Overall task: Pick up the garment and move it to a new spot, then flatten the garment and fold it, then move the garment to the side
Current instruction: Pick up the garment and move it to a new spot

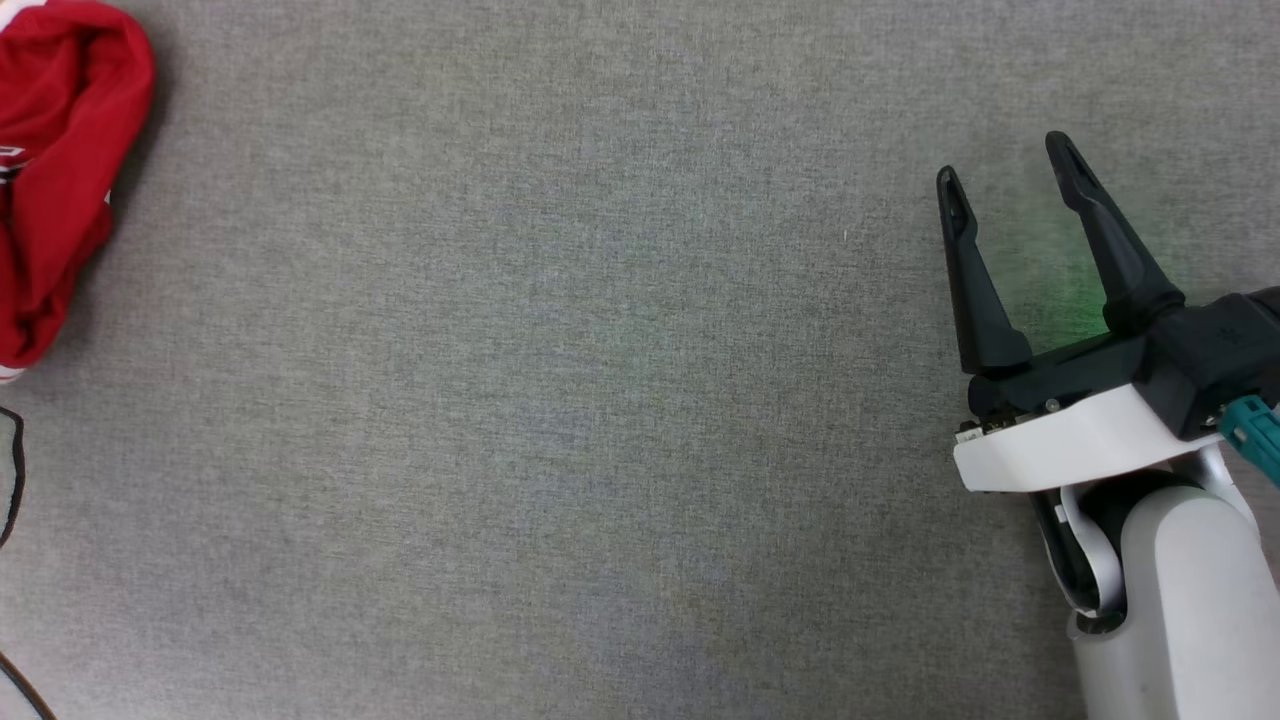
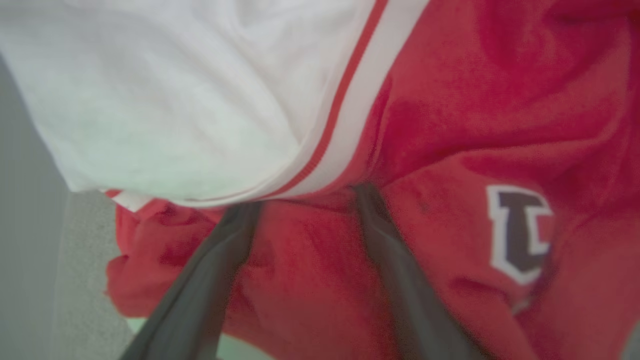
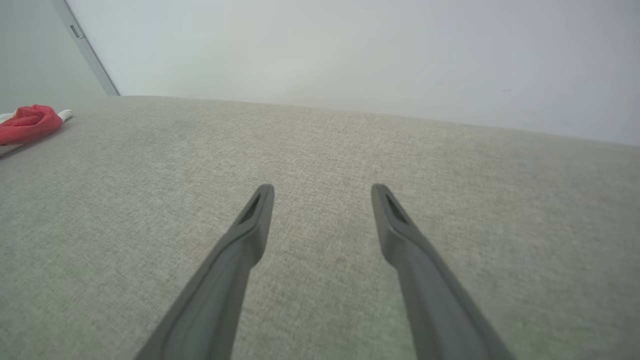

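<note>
The garment [image 1: 60, 170], a red shirt, lies bunched at the far left edge of the grey cloth surface in the head view. Up close it shows a white sleeve [image 2: 165, 100], striped trim and a black white-outlined letter [image 2: 520, 235]. My left gripper [image 2: 307, 200] is open, its two fingers spread wide with red fabric between them and their tips at the fold under the sleeve. My right gripper [image 1: 1005, 165] is open over bare surface at the right, far from the garment [image 3: 30, 122]. Nothing sits between its fingers [image 3: 322, 192].
A grey woven surface [image 1: 600, 400] spreads between the garment and the right arm. A pale wall [image 3: 350, 50] rises behind its far edge. Two stretches of thin dark cable [image 1: 20, 690] sit at the left edge.
</note>
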Motion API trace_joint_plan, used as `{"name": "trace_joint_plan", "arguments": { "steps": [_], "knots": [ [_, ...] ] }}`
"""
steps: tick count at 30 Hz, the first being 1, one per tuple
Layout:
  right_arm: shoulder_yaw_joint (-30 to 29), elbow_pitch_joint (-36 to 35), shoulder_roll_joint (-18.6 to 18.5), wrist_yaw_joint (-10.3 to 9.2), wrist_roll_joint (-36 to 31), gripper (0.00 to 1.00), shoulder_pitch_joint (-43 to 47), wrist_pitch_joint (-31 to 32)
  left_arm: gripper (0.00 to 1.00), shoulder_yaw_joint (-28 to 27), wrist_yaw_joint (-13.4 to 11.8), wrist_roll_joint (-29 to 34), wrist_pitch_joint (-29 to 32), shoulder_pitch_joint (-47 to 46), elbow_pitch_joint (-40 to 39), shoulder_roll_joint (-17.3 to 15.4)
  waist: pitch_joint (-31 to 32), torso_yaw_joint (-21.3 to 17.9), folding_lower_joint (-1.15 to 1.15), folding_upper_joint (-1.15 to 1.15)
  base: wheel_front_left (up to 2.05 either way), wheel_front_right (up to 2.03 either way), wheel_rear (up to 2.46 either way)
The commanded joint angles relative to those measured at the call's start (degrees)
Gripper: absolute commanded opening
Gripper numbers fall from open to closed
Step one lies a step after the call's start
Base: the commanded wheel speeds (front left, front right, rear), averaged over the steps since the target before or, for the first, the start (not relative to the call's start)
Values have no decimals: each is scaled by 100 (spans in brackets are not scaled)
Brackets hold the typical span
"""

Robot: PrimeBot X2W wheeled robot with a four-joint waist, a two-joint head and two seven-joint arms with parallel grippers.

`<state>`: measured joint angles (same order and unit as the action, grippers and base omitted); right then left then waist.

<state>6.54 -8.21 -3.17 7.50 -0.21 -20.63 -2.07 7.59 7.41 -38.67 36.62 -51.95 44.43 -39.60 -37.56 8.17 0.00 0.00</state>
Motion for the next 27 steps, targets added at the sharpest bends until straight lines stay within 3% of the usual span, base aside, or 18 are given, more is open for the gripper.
{"name": "trace_joint_plan", "arguments": {
  "steps": [1, 2, 6, 14, 21, 27],
  "knots": [
    [-6, 4, 23, -2, 3, 100, -86, -45, 10, 189, -41, 36, 271, 454, 378, 224, 52, -15, 0, 0, 0, 0, 0],
    [-22, 10, 24, -2, 0, 100, -73, -54, 0, 165, -45, 10, 203, 429, 405, 234, 93, -17, 0, 0, 0, 0, 0],
    [-88, 68, 28, -2, -3, 100, 75, -61, 0, 129, -58, 60, -189, 291, 378, 261, 373, 21, 0, 0, 0, 0, 0],
    [-206, 228, 32, -2, 162, 100, 486, -125, 0, 141, -108, 395, -1719, 105, 99, 311, 1437, 121, 0, 0, 0, 0, 0],
    [-360, 298, 34, -2, 420, 100, 997, -125, 0, 173, -285, 630, -3126, 269, -300, 631, 2474, 74, 0, 0, 0, 0, 0],
    [-489, 237, 34, -2, 612, 100, 1413, -58, 0, 218, -401, 638, -3849, 601, -914, 1069, 3087, -134, 0, 0, 0, 0, 0]
  ]
}}
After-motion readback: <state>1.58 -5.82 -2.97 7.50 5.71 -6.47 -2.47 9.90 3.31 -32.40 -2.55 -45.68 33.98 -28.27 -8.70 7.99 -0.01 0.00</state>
